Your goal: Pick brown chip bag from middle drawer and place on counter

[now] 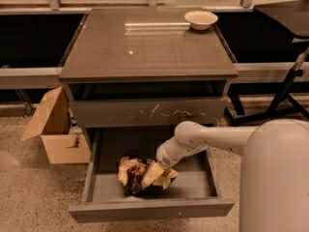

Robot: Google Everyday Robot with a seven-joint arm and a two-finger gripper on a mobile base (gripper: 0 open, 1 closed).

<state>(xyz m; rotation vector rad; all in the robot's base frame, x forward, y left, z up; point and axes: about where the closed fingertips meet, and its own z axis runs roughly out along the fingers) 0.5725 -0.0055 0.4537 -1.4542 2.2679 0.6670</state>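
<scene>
The white arm's jaws meet the crumpled brown foil chip bag at its two-o'clock edge inside the open grey drawer; their grip cannot be told.

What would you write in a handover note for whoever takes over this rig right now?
Pincer: down inside the open middle drawer, at the right side of the brown chip bag; its grip cannot be told.
Bag: lying crumpled on the drawer floor, near the front, not yet lifted.
Counter: holds a bowl at its back right corner.
Cardboard box: on the floor left of the cabinet.
Done: drawer pulled out, arm reached to the bag.
Left: lift the bag out of the drawer, set it on the counter.
</scene>
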